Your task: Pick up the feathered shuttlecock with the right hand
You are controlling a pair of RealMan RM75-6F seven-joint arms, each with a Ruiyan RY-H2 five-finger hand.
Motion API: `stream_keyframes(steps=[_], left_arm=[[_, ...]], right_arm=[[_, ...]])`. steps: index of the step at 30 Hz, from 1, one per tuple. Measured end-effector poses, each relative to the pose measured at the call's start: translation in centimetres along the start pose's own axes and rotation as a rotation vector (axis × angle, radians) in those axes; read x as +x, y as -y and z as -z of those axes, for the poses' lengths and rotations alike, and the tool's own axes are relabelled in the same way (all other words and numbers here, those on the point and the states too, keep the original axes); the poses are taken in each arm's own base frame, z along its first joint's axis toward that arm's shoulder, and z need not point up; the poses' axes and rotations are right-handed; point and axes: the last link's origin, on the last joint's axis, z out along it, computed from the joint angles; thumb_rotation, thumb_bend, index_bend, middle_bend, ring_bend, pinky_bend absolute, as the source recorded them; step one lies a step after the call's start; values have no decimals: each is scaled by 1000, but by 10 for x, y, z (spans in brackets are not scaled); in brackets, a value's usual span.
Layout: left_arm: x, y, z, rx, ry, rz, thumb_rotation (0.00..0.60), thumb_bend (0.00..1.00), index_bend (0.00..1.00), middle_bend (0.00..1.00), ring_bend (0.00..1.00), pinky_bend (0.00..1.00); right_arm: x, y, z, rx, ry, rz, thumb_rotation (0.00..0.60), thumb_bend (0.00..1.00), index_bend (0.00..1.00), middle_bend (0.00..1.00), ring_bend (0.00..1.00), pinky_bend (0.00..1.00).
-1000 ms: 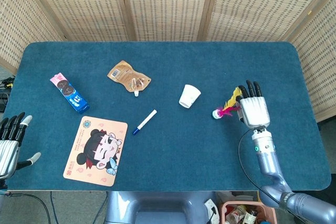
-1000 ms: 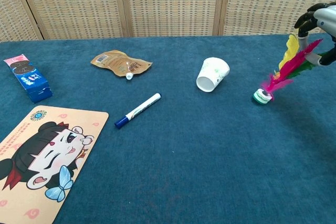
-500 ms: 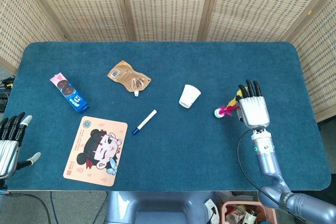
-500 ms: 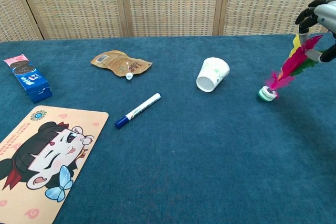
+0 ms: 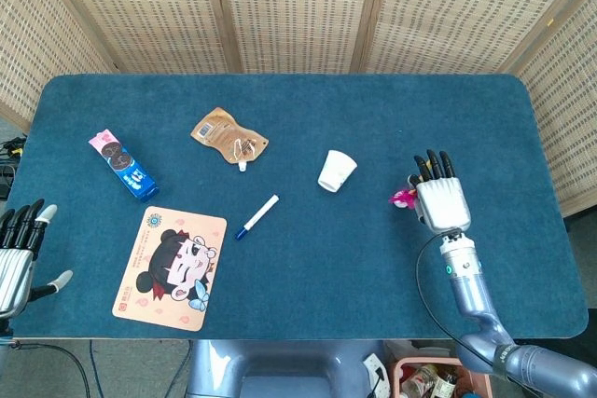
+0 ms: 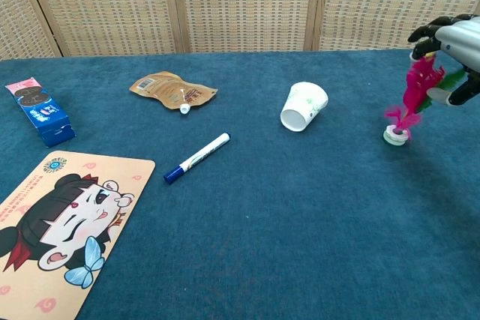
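Note:
The feathered shuttlecock stands nearly upright at the right of the blue table, its white base at the cloth and its pink, yellow and green feathers pointing up. My right hand is over the feather tips, which sit between its curled fingers and thumb. From the head view the right hand covers most of the shuttlecock, leaving only a pink tuft visible. My left hand rests at the table's front left edge, fingers apart and holding nothing.
A white paper cup lies on its side left of the shuttlecock. Further left are a blue-capped marker, a brown pouch, a blue cookie pack and a cartoon mat. Woven screens stand behind the table.
The shuttlecock has gone from leaning to nearly upright, and its base has shifted right. My right hand has closed in over the feathers. The left hand has not moved.

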Motion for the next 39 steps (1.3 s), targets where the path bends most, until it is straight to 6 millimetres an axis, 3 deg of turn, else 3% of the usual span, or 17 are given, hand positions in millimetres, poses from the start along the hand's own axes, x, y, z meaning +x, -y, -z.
stream_keyframes(steps=[4, 8, 14, 22, 33, 39], left_arm=[[0, 0, 0, 0, -1, 1, 600, 155, 0, 0, 0, 0], [1, 0, 0, 0, -2, 2, 600, 155, 0, 0, 0, 0], [1, 1, 1, -2, -2, 3, 600, 155, 0, 0, 0, 0], [0, 0, 1, -9, 12, -11, 600, 155, 0, 0, 0, 0], [0, -1, 3, -4, 4, -29, 600, 155, 0, 0, 0, 0], [2, 0, 4, -5, -7, -16, 600, 155, 0, 0, 0, 0]], right_arm=[[4, -1, 1, -9, -13, 5, 600, 295, 52, 0, 0, 32], [14, -6, 4, -28, -39, 5, 600, 283, 2, 0, 0, 5], [24, -21, 21, -66, -54, -26, 600, 283, 0, 0, 0, 0], [24, -46, 58, -73, -71, -111, 600, 284, 0, 0, 0, 0], [13, -82, 132, -57, -80, -224, 600, 285, 0, 0, 0, 0], [4, -95, 145, -69, -60, -236, 600, 285, 0, 0, 0, 0]])
